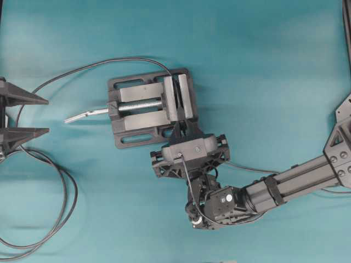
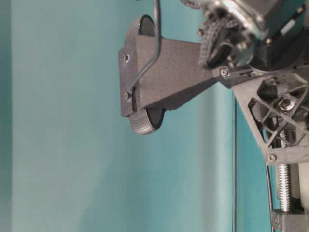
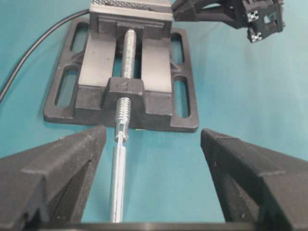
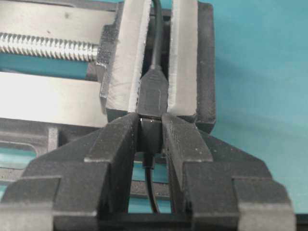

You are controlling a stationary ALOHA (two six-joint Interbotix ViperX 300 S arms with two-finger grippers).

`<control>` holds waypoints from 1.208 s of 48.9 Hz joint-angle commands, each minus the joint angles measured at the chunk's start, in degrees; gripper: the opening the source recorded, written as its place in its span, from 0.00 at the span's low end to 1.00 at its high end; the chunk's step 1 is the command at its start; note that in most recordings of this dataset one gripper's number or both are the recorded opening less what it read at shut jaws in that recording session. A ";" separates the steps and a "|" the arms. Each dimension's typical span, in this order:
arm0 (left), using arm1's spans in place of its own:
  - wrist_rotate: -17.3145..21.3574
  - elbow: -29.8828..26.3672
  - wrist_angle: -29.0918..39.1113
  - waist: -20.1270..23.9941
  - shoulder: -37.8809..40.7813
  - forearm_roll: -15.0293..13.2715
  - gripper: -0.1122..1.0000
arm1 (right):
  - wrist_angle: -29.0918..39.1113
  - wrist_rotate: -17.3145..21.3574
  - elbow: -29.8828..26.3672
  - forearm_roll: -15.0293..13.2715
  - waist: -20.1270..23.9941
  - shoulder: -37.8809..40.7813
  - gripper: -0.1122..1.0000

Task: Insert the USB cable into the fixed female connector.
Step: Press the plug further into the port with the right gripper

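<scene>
Black USB cable [image 4: 149, 132] plug in right tool [image 4: 150, 126], lengthwise toward fixed female connector [image 4: 154, 96]

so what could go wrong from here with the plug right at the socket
1. The right gripper pinches the plug of the USB cable right against the socket clamped in the vise. No metal tip shows, yet if it is not fully seated, letting go could leave it loose.
2. Its fingers sit close to the vise jaws; pushing further might jam them against the metal.

Vise jaws [image 4: 127, 53] flank the fixed female connector [image 4: 154, 94], leaving only the front approach open.
</scene>
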 commanded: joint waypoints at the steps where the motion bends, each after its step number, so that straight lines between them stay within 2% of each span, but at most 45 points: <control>1: -0.44 -0.70 -0.44 0.09 0.88 0.18 0.95 | -0.18 -0.26 0.09 -0.97 -7.12 -1.67 0.28; 12: -0.44 -0.70 -0.53 0.09 0.88 0.18 0.95 | -0.26 -0.09 0.18 -0.97 -7.38 -1.67 0.29; 19: -0.44 -0.70 -0.53 0.09 0.88 0.18 0.95 | -0.62 0.00 0.09 -0.97 -7.38 -1.67 0.50; 22: -0.44 -0.70 -0.53 0.09 0.88 0.18 0.95 | -0.70 0.00 0.09 -0.97 -7.38 -1.76 0.54; 38: -0.44 -0.70 -0.44 0.09 0.88 0.18 0.95 | -0.62 -0.26 -0.79 -0.97 -5.98 -1.67 0.54; 59: -0.44 -0.70 -0.44 0.18 0.88 0.18 0.95 | -0.70 -0.09 -3.60 -0.97 -0.70 -1.67 0.55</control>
